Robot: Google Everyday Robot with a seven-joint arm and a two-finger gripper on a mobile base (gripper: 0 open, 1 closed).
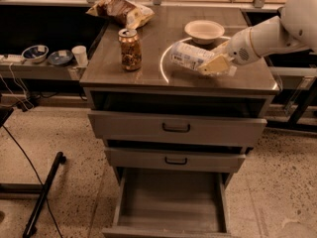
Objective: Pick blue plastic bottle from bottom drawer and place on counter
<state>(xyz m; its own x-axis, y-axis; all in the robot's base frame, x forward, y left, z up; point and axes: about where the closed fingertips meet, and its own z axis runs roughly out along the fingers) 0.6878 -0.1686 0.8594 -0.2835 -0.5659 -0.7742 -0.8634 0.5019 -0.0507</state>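
I see the blue plastic bottle [186,56] lying on its side, low over the counter [148,71]. I cannot tell if it touches the top or hangs just above it. My gripper [212,64] comes in from the right, and its pale fingers [218,66] are opening at the right end of the bottle. The bottle sits inside the thin white circle [163,66] drawn on the counter.

Just behind the bottle is a pale bowl [204,30]. To the left, a bit apart, a brown jar [130,49] stands upright. A crumpled snack bag [121,11] lies at the back left corner.

Under the counter, the two upper drawers [176,128] with dark handles are pulled out a little. The bottom drawer [171,202] is pulled far out, and I see only its grey floor inside.

On the far left, a low side shelf [39,69] holds two bowls and a small cup [79,55].
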